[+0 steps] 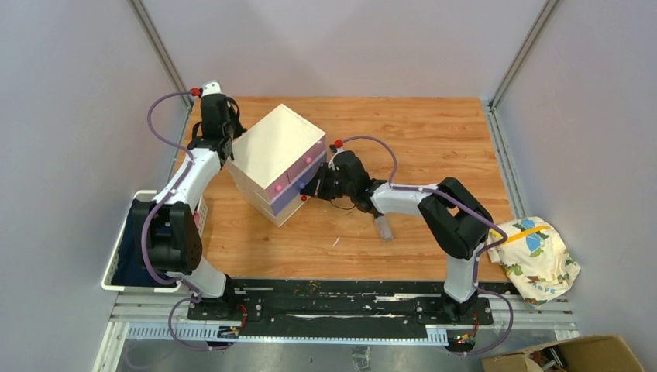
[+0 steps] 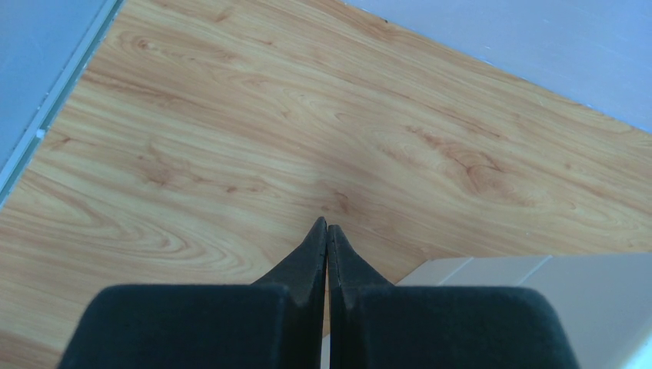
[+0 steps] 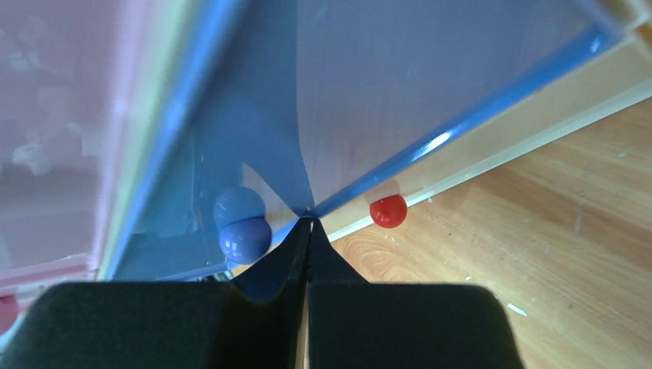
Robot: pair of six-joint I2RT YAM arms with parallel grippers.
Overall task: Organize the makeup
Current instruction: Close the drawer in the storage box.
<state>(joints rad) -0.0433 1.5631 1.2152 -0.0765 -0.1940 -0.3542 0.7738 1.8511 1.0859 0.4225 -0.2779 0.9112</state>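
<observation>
Right wrist view: my right fingers (image 3: 308, 237), pressed shut, nose the drawer (image 3: 369, 92) beside its purple knob (image 3: 244, 240), likely closing it; left fingers (image 2: 326, 238), shut too, apparently steady the box (image 1: 275, 143) behind. A clear bottle (image 1: 383, 228) lies on the tabletop (image 1: 434, 132).

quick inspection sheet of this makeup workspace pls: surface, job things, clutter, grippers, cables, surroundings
surface: wooden table, a pale speck near the front
job's things: one small pale bottle lying by the right arm; no other makeup seen
clutter: cream drawer box with pink and purple drawers, left of centre
grippers: left gripper shut, holding nothing, by the box's far left side; right gripper shut, tips at the purple drawer front beside a purple knob
cables: purple cables loop along both arms, no snag seen
surroundings: white basket left, patterned cloth bag right, cardboard box near right corner
</observation>
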